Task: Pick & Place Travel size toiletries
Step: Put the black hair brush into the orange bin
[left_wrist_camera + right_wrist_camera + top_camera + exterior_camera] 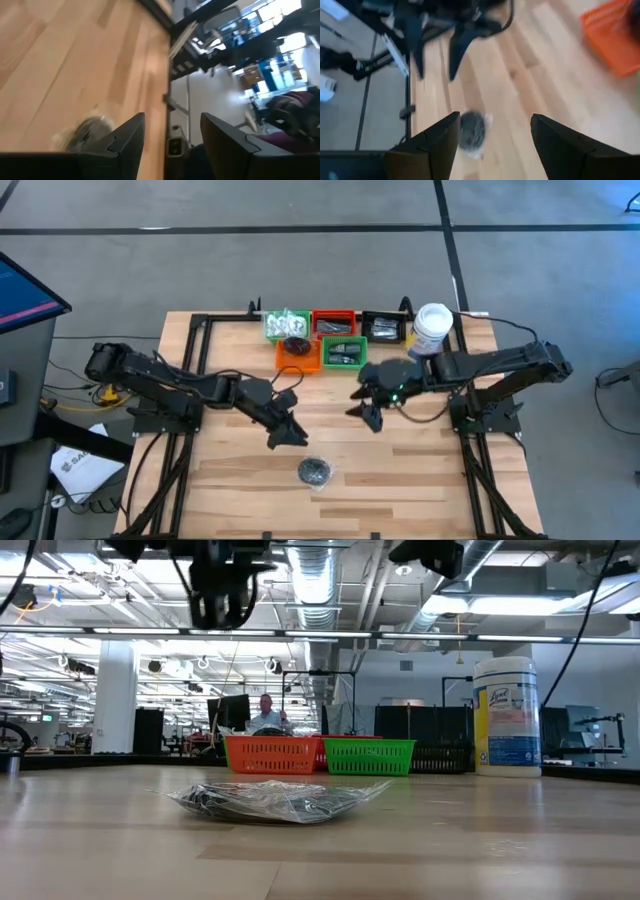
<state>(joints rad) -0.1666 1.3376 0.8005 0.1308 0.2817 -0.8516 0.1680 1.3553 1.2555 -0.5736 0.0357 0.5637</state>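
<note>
Clear plastic wraps the black round piece (314, 471), which we find lying alone on the wooden table (420, 470) near its front edge, at about 6 o'clock from the tray cluster. We see the left hand (290, 434) raised above the table at roughly 11 o'clock from that packet, fingers (127, 137) parted with nothing between them. We see the right hand (366, 412) hovering at about 1 o'clock from the packet, fingers (437, 137) spread wide and holding nothing. At the table's far edge stand the green tray (344, 352), the orange tray (297, 360), the red tray (333, 322) and the black tray (382, 327), with the white canister (431, 328) just beside them at 3 o'clock.
</note>
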